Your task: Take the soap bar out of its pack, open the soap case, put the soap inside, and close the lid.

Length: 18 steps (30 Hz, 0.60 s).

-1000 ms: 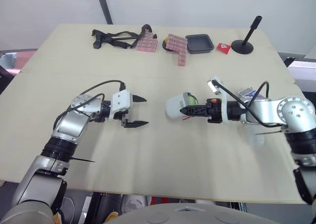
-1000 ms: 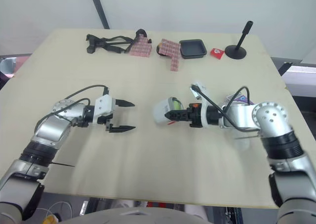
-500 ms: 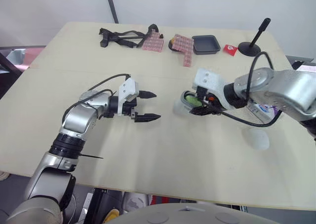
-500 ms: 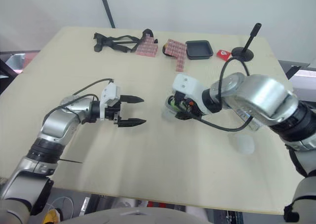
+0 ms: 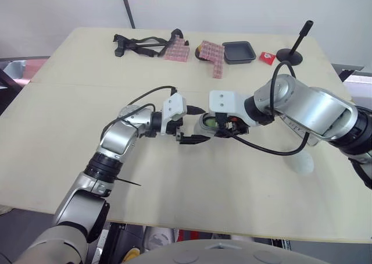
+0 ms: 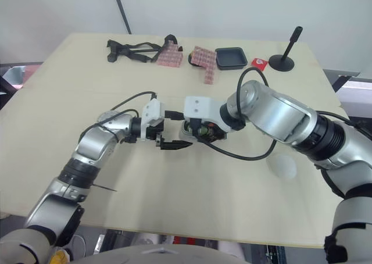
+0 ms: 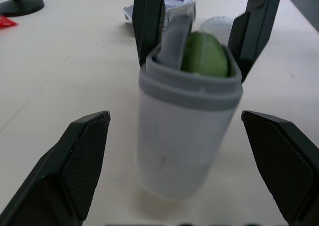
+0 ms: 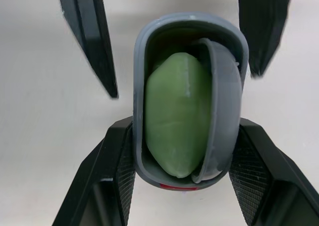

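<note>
The soap case (image 5: 207,124), translucent white with a grey rim, is near the table's middle. My right gripper (image 5: 214,126) is shut on its sides. The green soap bar (image 8: 174,116) sits inside the case beside a grey insert (image 8: 222,101). The case's mouth is uncovered. My left gripper (image 5: 199,124) is open, with one black finger on each side of the case and not touching it (image 7: 187,131). A pale round lid (image 5: 301,162) lies on the table to the right. The purple and white soap pack (image 7: 174,2) lies to the right of the case.
Along the far edge lie a black strap tool (image 5: 139,43), two pink patterned blocks (image 5: 177,50), a black tray (image 5: 239,52), a small red item (image 5: 267,56) and a black stand (image 5: 290,53). My right arm's cable (image 5: 273,150) loops over the table.
My left gripper has reached right and now straddles the case. My right gripper has held the case nearly in place. The camera has also shifted.
</note>
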Each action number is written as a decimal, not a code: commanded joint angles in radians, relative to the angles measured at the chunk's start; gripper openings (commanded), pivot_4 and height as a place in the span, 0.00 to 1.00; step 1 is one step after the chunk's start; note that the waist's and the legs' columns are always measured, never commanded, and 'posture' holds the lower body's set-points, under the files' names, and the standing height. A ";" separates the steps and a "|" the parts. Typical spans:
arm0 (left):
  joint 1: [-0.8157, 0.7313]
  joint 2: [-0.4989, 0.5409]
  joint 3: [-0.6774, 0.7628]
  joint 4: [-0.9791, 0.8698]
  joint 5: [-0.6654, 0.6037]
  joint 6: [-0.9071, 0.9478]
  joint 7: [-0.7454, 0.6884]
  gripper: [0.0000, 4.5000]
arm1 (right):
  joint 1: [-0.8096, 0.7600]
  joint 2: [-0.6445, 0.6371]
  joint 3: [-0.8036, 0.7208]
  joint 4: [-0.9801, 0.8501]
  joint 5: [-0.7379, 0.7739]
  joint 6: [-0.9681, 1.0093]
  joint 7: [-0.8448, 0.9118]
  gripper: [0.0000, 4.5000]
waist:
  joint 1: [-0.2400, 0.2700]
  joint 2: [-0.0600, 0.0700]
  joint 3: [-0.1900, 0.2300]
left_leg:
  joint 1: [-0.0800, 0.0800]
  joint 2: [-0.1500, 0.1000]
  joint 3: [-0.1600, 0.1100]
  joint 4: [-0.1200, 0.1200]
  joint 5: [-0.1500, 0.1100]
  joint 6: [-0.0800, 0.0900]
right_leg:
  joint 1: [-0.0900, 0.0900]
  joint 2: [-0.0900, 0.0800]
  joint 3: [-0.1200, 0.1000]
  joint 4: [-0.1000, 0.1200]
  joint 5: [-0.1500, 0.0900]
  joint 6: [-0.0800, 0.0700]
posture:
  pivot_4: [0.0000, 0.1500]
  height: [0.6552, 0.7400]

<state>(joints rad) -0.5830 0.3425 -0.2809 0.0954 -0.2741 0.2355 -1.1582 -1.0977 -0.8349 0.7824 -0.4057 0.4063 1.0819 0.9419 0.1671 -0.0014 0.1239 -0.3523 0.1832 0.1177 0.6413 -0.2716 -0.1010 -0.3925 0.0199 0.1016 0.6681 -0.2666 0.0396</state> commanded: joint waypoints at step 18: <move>-0.040 0.001 -0.010 -0.008 0.011 -0.009 -0.035 1.00 | 0.037 0.025 -0.029 -0.034 -0.129 -0.011 0.071 0.48 | -0.008 0.000 0.000 | 0.001 0.001 0.000 0.001 0.000 0.000 | 0.000 0.000 0.001 0.003 0.000 0.000 | 1.00 1.00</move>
<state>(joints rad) -0.6003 0.3359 -0.2974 0.1004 -0.2625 0.2426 -1.1875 -1.0537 -0.8109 0.7820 -0.4148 0.2978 1.0830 1.0061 0.1592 -0.0013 0.1239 -0.3512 0.1837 0.1180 0.6429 -0.2713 -0.1004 -0.3928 0.0195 0.1024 0.6707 -0.2667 0.0393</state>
